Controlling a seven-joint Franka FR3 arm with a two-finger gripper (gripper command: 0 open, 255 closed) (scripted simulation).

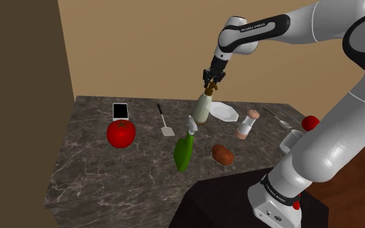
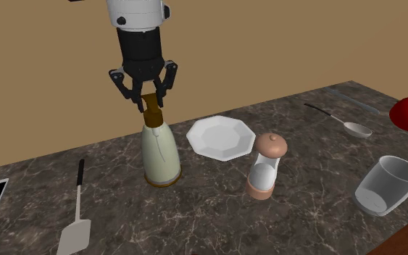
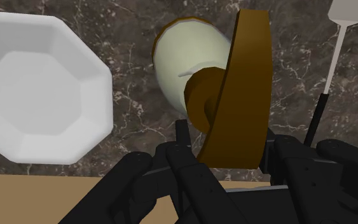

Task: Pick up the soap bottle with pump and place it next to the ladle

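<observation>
1. The black gripper (image 2: 149,101) hangs straight down over the soap bottle (image 2: 160,156). Its fingers are drawn in narrowly on either side of the brown pump head (image 2: 151,114).
2. In the wrist view the pump head (image 3: 241,89) sits between the two fingers (image 3: 181,132) and appears to touch both, so the gripper (image 3: 225,137) has the bottle clasped at its top.
3. The soap bottle (image 1: 202,109) has a cream body with a brown band at its base. It stands roughly upright, and its base looks to be on the dark marble counter (image 1: 96,168).
4. Just beside the bottle, on the second exterior view's right, lies a white octagonal plate (image 2: 221,136). In the wrist view the plate (image 3: 41,89) lies alongside the cream bottle body (image 3: 190,60).
5. The ladle (image 2: 343,123), a silver bowl on a thin dark handle, lies well apart from the bottle, beyond the plate, near the counter's far right in the second exterior view.
6. A pinkish pepper mill (image 2: 265,168) stands between the plate and a clear glass (image 2: 387,185) that lies tilted near the counter's edge.
7. A spatula (image 2: 75,217) lies on the other side of the bottle.
8. In the shoulder view, a green spray bottle (image 1: 184,149), a potato (image 1: 223,154) and a red tomato (image 1: 120,133) sit nearer the front edge of the counter.
</observation>
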